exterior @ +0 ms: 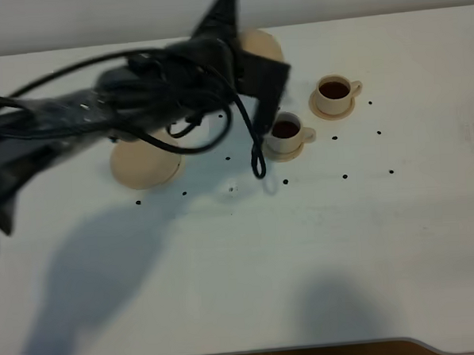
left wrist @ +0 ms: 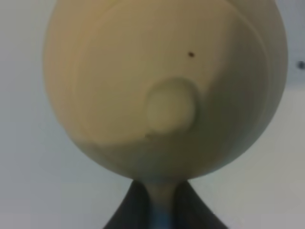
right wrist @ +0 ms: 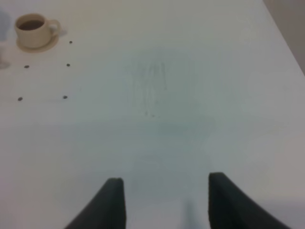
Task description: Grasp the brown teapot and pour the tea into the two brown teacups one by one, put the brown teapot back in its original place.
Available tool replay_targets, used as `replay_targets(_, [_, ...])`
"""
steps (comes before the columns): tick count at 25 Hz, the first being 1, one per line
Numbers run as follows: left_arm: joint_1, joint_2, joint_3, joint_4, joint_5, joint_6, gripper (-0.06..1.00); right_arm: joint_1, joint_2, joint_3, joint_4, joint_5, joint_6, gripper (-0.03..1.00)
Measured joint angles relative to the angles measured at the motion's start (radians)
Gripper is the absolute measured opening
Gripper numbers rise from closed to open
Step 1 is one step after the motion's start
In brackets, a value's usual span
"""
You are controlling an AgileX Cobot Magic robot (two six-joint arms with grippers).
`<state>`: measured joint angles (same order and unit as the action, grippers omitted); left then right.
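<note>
The brown teapot [exterior: 260,43] hangs above the far middle of the table, mostly hidden behind my left arm. Up close the teapot [left wrist: 162,71] fills the left wrist view, its lid knob facing the camera. My left gripper [left wrist: 162,193] is shut on its handle. Two brown teacups on small saucers stand right of it, the nearer teacup [exterior: 285,133] just below the teapot and the farther teacup [exterior: 333,93] beyond; both hold dark tea. The wide saucer [exterior: 145,164], the original place, lies bare at left. My right gripper [right wrist: 164,200] stands open over bare table; one teacup [right wrist: 32,29] shows far off.
Small dark dots [exterior: 345,176] mark the white tabletop around the cups. A black cable [exterior: 257,156] loops down from the left arm close to the nearer cup. The table's front edge [exterior: 278,352] runs along the bottom of the high view.
</note>
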<state>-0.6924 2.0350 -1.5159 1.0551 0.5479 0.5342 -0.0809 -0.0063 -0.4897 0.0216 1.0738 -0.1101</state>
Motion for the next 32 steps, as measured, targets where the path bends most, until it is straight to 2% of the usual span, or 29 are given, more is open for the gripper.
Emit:
replay_targets(4, [0.052,-0.058,0.000,-0.166,0.135,-0.089,0.13,0.000,0.000,0.000,0.000,0.000,0.001,0.40])
replay_targets(7, [0.087,-0.093,0.000,-0.243,0.217,-0.167,0.13,0.000,0.000,0.000,0.000,0.000,0.001,0.40])
replay_targets(12, [0.154,-0.120,0.000,-0.369,0.292,-0.319,0.13,0.000,0.000,0.000,0.000,0.000,0.001,0.40])
replay_targets(19, [0.273,-0.120,0.000,-0.648,0.339,-0.518,0.13,0.000,0.000,0.000,0.000,0.000,0.001,0.40])
replay_targets(22, [0.312,-0.120,0.000,-0.758,0.348,-0.550,0.13,0.000,0.000,0.000,0.000,0.000,0.001,0.40])
replay_targets(32, [0.380,-0.058,0.000,-0.973,0.369,-0.608,0.13,0.000,0.000,0.000,0.000,0.000,0.001,0.40])
